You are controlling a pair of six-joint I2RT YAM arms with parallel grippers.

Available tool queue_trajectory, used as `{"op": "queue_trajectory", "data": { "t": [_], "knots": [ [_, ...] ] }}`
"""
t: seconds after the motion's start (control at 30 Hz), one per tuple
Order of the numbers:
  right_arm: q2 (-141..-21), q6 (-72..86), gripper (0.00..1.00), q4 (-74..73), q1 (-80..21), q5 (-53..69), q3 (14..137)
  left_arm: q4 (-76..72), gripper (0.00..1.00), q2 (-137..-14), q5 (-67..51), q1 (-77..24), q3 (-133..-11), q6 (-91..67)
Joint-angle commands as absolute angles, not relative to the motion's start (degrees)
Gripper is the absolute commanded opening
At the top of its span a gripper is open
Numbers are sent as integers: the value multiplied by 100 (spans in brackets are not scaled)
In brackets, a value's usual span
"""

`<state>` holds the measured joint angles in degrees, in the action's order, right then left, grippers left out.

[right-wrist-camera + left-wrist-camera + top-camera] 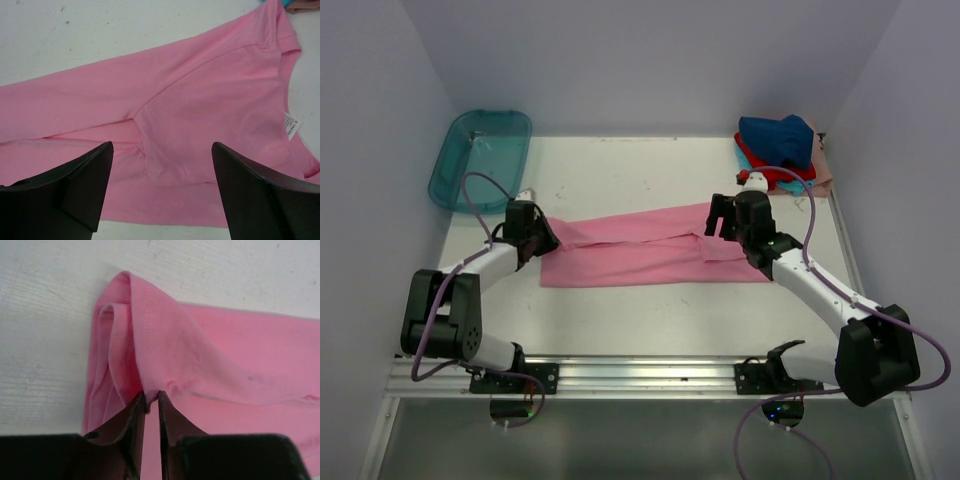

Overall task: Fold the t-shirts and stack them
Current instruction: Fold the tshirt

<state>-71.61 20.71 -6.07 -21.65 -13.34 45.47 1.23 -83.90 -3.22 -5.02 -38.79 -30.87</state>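
On the bench, the pink t-shirt lay mid-way back as a long folded band running left to right. The left tool was pinched tight on a raised fold at its left end. The right tool hung over its right end, spread wide, gripping nothing. Farther back, a navy t-shirt topped a red t-shirt in the right corner, and a teal tub sat far left.

Plenty of room on the bare white table near-side of the long pink cloth t-shirt, and far-middle too. The translucent teal plastic tub hogs the far left corner, and the heap of navy, red and peach cloth shirts the far right.
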Motion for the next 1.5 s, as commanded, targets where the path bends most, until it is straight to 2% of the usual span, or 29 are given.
{"op": "queue_trajectory", "data": {
  "t": [0.0,0.37,0.53,0.57,0.6,0.67,0.7,0.8,0.97,1.07,1.17,1.47],
  "knots": [
    [-7102,2065,83,-571,-2171,-1318,4483,-53,18,-8052,-492,-536,-3841,-3023],
    [-7146,2057,84,-694,-2171,-1327,4579,1062,16,-7190,-799,-536,-3691,-3032],
    [-7163,2013,84,-747,-2171,-1327,4614,1152,17,-7093,-476,-536,-3595,-2953],
    [-7180,2030,86,-730,-2171,-1310,4606,1117,25,-7136,-205,-536,-3586,-2953],
    [-7198,2030,86,-695,-2171,-1292,4588,1099,43,-7232,-115,-536,-3603,-2988],
    [-7242,2057,87,-686,-2162,-1257,4588,977,51,-7303,-27,-536,-3621,-3067],
    [-7251,2057,88,-694,-2171,-1257,4588,923,58,-7339,-26,-536,-3621,-3120],
    [-7234,2039,88,-712,-2162,-1283,4570,809,63,-7444,439,-536,-3682,-3138],
    [-7154,2022,88,-712,-2171,-1327,4544,494,59,-7725,431,-536,-3815,-3120],
    [-7146,2022,88,-738,-2162,-1310,4535,142,49,-7971,308,-536,-3779,-3111],
    [-7119,2013,87,-756,-2171,-1318,4518,-245,46,-8120,194,-536,-3700,-3085],
    [-7101,1969,87,-756,-2171,-1362,4500,-597,46,-7875,263,-536,-3481,-2988]
  ]
}}
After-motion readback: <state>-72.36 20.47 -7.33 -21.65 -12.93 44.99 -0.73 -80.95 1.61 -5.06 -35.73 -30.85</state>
